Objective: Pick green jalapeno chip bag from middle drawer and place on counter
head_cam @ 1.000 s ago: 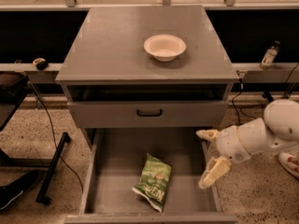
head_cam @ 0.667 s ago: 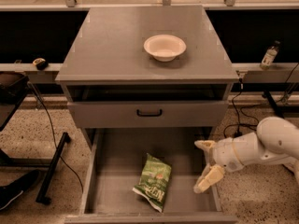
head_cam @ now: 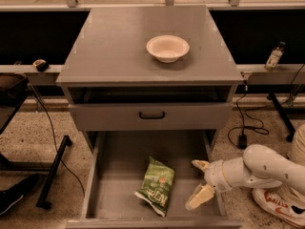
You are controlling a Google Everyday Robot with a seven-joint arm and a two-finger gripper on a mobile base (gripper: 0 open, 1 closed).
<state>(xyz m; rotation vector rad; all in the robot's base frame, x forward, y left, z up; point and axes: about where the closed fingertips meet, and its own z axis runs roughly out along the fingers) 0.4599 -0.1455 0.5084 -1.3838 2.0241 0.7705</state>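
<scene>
- At the right side of the drawer [head_cam: 118, 174] hangs the gripper [head_cam: 199, 182], fingers spread wide, gripping nothing.
- Bag [head_cam: 156, 185] lies on the drawer floor near the front, just left of the gripper, untouched.
- Counter [head_cam: 114, 46] above the drawer carries a bowl [head_cam: 167, 47].

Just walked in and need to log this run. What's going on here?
A robot arm is reaching into the open middle drawer. Its gripper sits low on the drawer's right side with its fingers spread. It is just right of the green jalapeno chip bag and not touching it. The bag lies flat on the drawer floor, not yet picked up. A white bowl sits on the counter above.
</scene>
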